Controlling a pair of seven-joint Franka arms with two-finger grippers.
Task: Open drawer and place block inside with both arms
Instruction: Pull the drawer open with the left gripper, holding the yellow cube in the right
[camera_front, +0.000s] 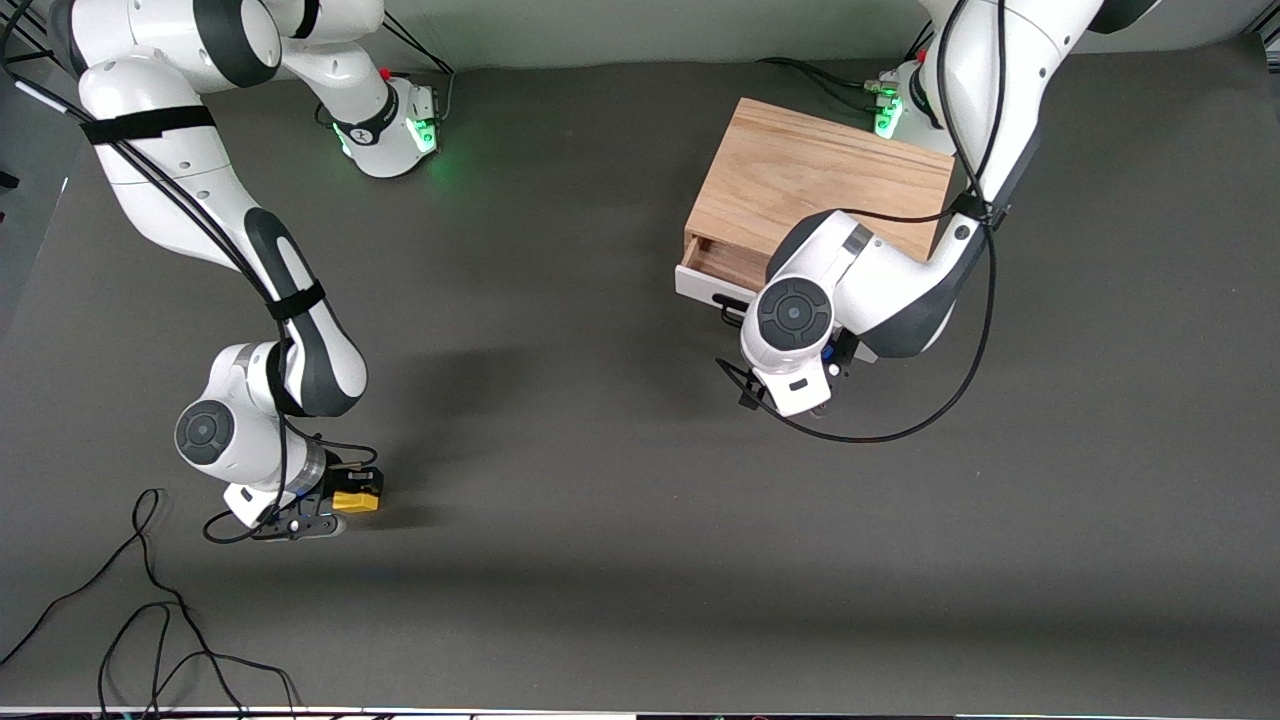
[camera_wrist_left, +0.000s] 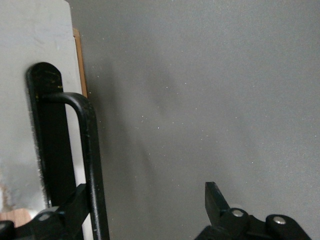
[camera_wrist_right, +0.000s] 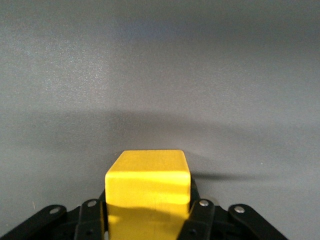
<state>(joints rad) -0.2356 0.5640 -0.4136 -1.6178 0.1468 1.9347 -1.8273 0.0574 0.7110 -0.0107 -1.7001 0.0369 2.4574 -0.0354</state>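
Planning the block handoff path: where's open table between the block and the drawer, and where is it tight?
Bare mat runs between the right gripper, shut on the block, and the partly open drawer; also the strip nearest the front camera. It is crowded at the drawer front: the left gripper, open, straddles the handle, with its cable looping over the mat.

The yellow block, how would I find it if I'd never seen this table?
Start at the wooden box near the left arm's base, then go to the right arm's end of the table, nearer the front camera. There the right gripper is shut on the block, the only bright yellow thing here.
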